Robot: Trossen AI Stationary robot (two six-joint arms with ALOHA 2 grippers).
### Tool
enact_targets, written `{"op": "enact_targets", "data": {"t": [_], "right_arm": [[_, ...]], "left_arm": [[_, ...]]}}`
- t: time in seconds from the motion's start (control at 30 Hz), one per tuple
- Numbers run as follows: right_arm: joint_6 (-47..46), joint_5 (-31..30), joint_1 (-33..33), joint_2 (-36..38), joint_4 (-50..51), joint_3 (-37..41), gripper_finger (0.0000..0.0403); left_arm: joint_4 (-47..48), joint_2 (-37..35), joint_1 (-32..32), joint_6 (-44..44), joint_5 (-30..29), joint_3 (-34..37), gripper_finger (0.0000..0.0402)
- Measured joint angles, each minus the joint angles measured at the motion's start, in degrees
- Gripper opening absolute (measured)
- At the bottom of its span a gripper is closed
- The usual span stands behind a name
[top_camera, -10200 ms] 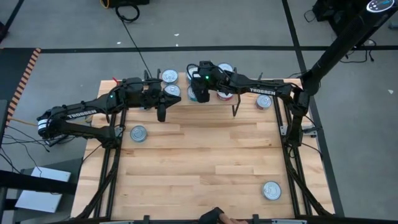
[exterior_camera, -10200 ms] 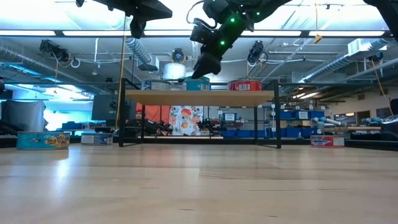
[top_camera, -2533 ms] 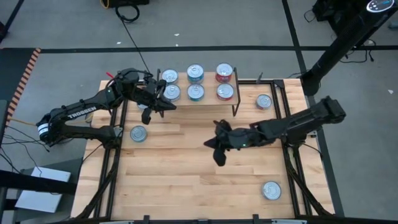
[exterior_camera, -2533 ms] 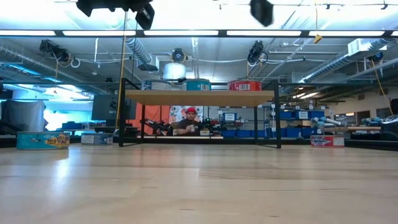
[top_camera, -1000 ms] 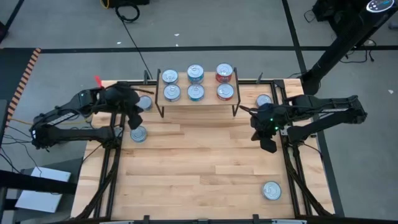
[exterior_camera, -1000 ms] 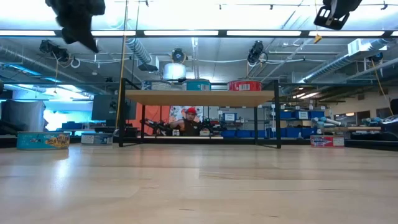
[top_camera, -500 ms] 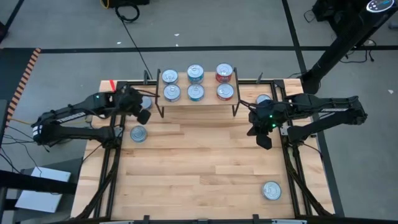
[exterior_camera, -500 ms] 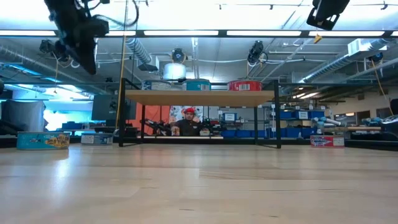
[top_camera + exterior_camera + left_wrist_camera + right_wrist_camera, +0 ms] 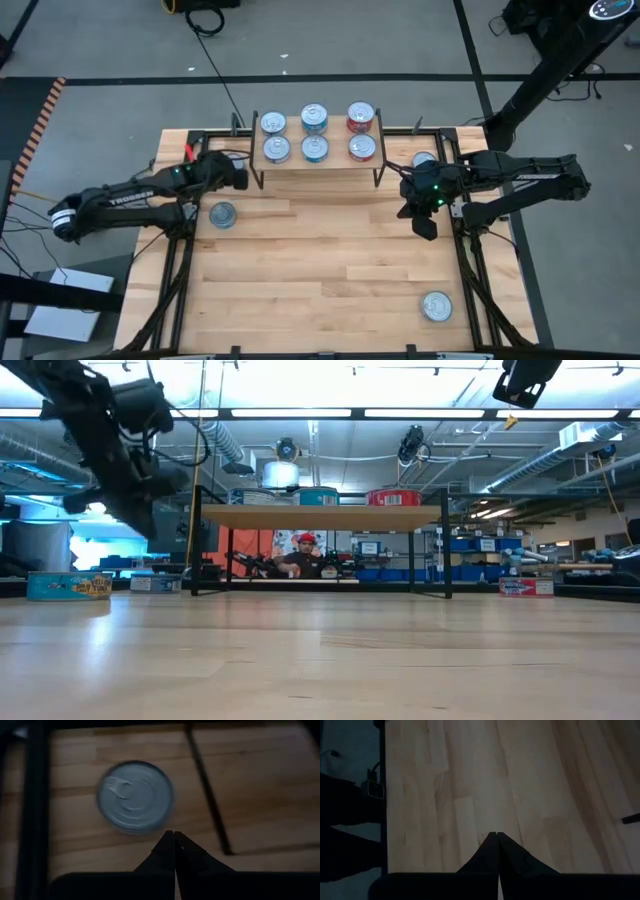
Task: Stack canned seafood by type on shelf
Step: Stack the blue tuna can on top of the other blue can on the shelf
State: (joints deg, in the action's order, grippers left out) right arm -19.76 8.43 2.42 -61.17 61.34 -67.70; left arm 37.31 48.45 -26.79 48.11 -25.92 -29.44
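The shelf (image 9: 338, 135) stands at the table's far edge on thin black legs and carries several tins of canned seafood, among them a red-labelled one (image 9: 361, 116) at its right end. My left gripper (image 9: 240, 178) is shut and hangs low by the shelf's left end. Just ahead of its fingertips (image 9: 174, 836) a silver-topped can (image 9: 135, 797) rests on its base on the table. In the high view the arm partly hides this can. My right gripper (image 9: 424, 228) is shut, empty, and held high over the table's right side (image 9: 520, 390).
Loose cans stand on the table at the left (image 9: 222, 213), far right (image 9: 424, 160) and near right (image 9: 436, 306). A thin black shelf leg (image 9: 207, 795) runs beside the can under my left gripper. Black rails (image 9: 182, 260) border the table. A person sits beyond the shelf (image 9: 300, 555).
My left gripper has come down toward the table and shifted toward the shelf's left end, rolling about its own axis as it went. It has closed again.
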Motion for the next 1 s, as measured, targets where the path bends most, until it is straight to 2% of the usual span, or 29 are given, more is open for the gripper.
{"op": "enact_targets", "data": {"t": [0.1, 0.3, 0.4, 0.6, 0.77, 1.0], "right_arm": [[-0.04, -0.02, 0.0, 0.0, 0.0, 0.0, 0.0005], [0.01, -1.54, 0.0, 0.0, -0.16, 0.0, 0.0005], [0.25, -1.55, -0.02, 0.0, -1.13, 0.0, 0.0005], [0.23, -1.53, -0.02, 0.0, -2.63, 0.0, 0.0005], [-0.15, -1.54, -0.02, 0.0, -2.63, 0.0, 0.0005], [-0.14, -1.53, -0.02, 0.0, -2.62, 0.0, 0.0005]], "left_arm": [[-2.13, -0.02, -1.83, -0.62, -0.99, 1.84, 0.0], [-12.45, 0.62, -5.15, -5.69, 1.71, 5.59, 0.0], [-13.07, 2.94, -7.14, -6.89, 1.9, 6.2, 0.0], [-18.27, 9.02, -9.28, -13.79, 6.36, 6.35, 0.0001], [-18.63, 11.96, -9.55, -16.1, 11.35, 6.35, 0.0001], [-14.63, 11.45, -9.48, -15.62, 17.05, 6.34, 0.0001]]}}
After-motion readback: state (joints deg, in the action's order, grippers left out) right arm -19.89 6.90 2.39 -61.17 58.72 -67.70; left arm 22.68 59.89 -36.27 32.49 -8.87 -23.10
